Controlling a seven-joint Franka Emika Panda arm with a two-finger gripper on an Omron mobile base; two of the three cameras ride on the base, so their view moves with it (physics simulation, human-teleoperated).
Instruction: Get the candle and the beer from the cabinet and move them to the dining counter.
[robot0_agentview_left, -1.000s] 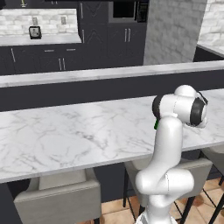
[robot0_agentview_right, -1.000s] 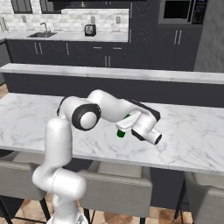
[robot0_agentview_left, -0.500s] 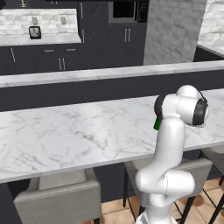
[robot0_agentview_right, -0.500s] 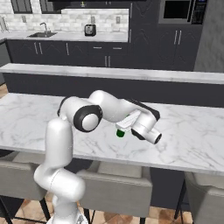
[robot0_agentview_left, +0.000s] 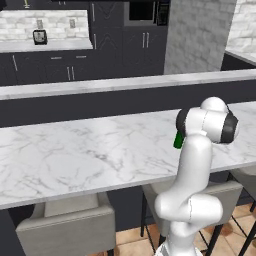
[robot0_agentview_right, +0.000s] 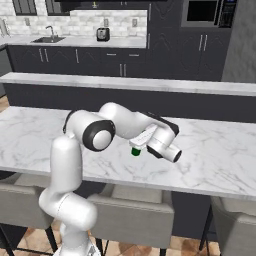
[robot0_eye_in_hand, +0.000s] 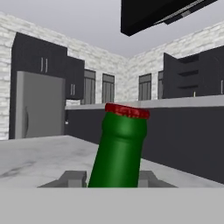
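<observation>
Dark-green glass beer bottle (robot0_eye_in_hand: 119, 148) with red cap held between fingers (robot0_eye_in_hand: 74, 178), neck tilted, low over white marble table (robot0_agentview_right: 220, 160); next: lower, upright.

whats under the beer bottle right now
The white marble dining counter lies below the beer, which the gripper holds between its jaws. The arm covers the bottle's base, so whether it touches the marble cannot be seen.

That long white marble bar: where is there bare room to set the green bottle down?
The white marble dining counter is bare from its left end to the arm, and again right of the gripper, which holds the dark-green red-capped glass bottle. Only the patch under the arm is crowded.
</observation>
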